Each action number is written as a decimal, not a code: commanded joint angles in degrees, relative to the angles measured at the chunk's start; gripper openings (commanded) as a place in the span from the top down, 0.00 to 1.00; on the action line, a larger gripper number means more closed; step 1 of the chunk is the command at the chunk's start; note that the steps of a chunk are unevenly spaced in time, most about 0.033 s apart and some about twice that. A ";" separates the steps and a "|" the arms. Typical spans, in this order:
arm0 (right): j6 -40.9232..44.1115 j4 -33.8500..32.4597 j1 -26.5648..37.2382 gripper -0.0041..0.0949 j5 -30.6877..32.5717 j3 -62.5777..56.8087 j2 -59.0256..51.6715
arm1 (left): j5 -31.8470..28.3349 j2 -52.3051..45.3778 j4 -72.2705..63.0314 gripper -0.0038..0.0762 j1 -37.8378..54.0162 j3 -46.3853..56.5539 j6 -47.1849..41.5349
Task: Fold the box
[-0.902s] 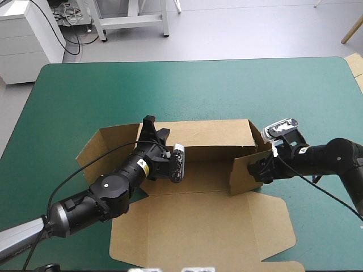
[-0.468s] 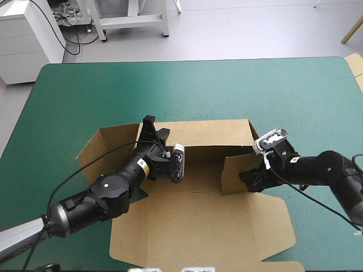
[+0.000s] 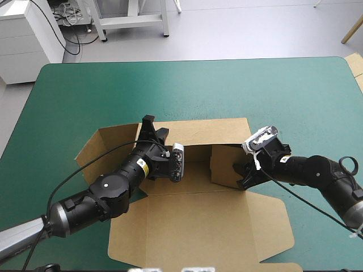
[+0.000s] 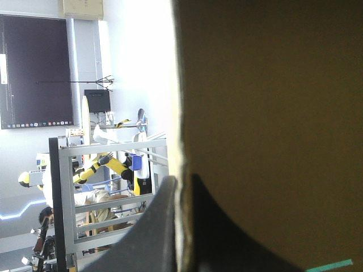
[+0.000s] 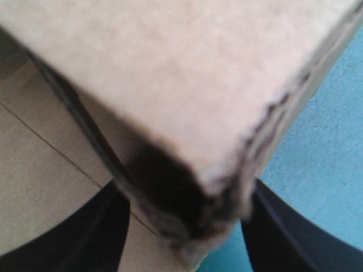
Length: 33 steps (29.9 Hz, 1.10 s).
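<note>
The box, a cut sheet of brown board, lies partly erected on the near half of the counter, about midway between its left and right edges. Its back wall stands raised along the far side. The lid panel lies flat toward the near edge. The left end flap splays outward over the teal-green cover. The right end flap stands upright, turned inward across the base. The left gripper meets the back wall near its left end. In the left wrist view the black fingers of that gripper are pressed almost together, pinching the edge of the board between them. The right gripper sits at the outer side of the right end flap. In the right wrist view, this gripper has its black fingers apart, one on each side of a thick corner of the board. Teal-green cover shows beside that corner. Whether these fingers press on the board cannot be told.
</note>
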State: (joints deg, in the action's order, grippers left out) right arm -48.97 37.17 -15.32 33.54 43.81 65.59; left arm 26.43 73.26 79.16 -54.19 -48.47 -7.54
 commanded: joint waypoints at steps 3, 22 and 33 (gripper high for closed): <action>-0.74 2.04 -0.61 0.70 -0.87 1.52 -1.24 | -0.63 -1.22 -0.11 0.96 -0.14 -1.08 -0.52; 7.48 -6.61 -0.61 0.97 -2.63 1.52 -1.24 | -5.83 -1.22 1.68 0.94 -0.24 -1.18 -0.52; 26.82 -26.53 -0.61 0.97 -9.04 2.56 -1.24 | -8.53 -1.22 1.68 0.34 -0.35 -1.52 -6.02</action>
State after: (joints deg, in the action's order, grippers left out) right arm -25.39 16.52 -16.00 28.38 44.12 65.16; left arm 17.84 73.46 79.59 -54.34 -48.35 -11.05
